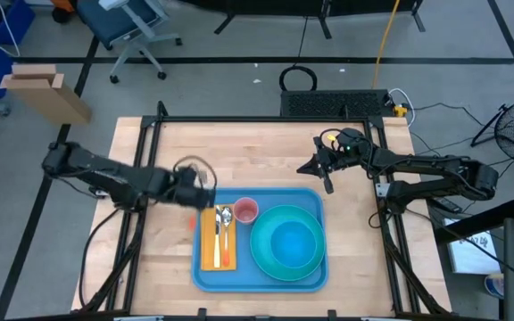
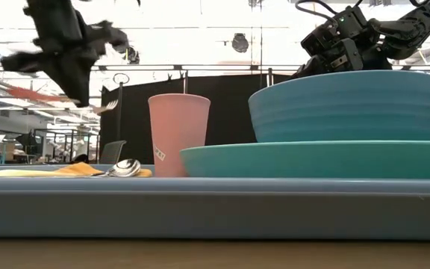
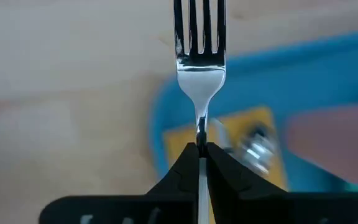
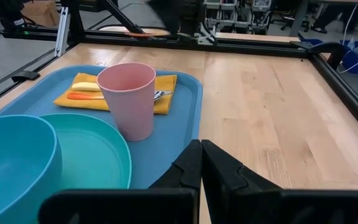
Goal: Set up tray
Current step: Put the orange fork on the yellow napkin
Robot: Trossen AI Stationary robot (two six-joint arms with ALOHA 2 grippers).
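The blue tray (image 1: 259, 272) lies on the near middle of my wooden table (image 1: 159, 152). On its right side sits a round teal plate (image 1: 261, 259) with a teal bowl (image 1: 293, 242) on top of it. On its left side lies a yellow napkin (image 1: 209, 250). A spoon (image 1: 225, 218) lies on the napkin, next to a knife with a yellow handle. A pink cup (image 1: 245, 210) stands just to the right of them, near the far edge of the tray, close beside the plate.

My left arm reaches in from the left side of the table, bent at the elbow. My left gripper (image 1: 205, 189) hangs in the air over the far left corner of the tray. Its two fingers are squeezed tight on the handle of a fork (image 3: 199, 62). The prongs of the fork stick out past my fingertips. The fork is up off the tray and touches nothing else.

My right arm comes in from the right side and waits farther back. My right gripper (image 1: 327, 182) hangs over bare wood behind the tray's far right corner. Its fingers are pressed together and it holds nothing.
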